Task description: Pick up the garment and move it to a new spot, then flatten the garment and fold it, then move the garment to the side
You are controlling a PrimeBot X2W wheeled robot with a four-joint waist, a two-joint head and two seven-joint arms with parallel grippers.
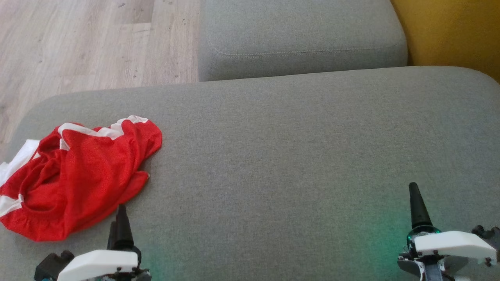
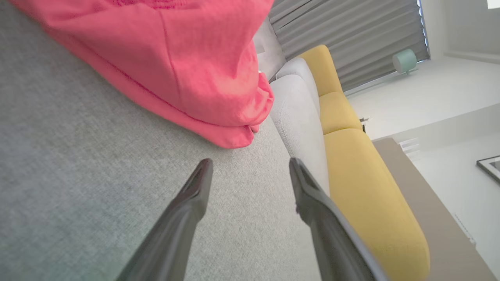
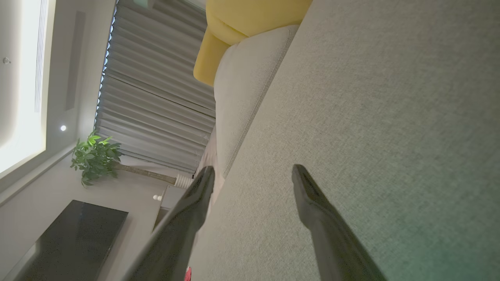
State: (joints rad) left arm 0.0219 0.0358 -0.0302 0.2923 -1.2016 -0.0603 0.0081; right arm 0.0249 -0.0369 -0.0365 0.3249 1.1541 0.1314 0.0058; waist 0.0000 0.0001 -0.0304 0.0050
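Grey sofa seat [image 1: 297, 156] stretches wide under the robot, with a second grey cushion [image 1: 297, 39] at its far side, pale wood floor [image 1: 78, 47] off the far left and yellow upholstery [image 1: 449, 31] at the far right. The garment [image 1: 74, 175], a red mesh piece with white trim, lies crumpled in a heap at the seat's left end, near the front edge, not yet lifted. Its bulk runs roughly on a diagonal, from the near left up to a rounded lobe at the far right. The left fingers [image 1: 122, 222] stand just beside the heap's near-right hem, pointing away from the robot. Seen from the left wrist, a folded red edge lies ahead and to the left of the tips, with a strip of bare grey fabric between cloth and tips. Those fingers are spread wide, holding and touching nothing. The right fingers [image 1: 417, 207] hover well apart from the garment, over the seat's near-right stretch, likewise spread with only bare grey fabric between them. By this layout the left arm is plainly the nearer. The pick-up looks to call for a short reach forward and left onto the hem, with a bite deep enough to gather the loose mesh, not just one slipping layer.
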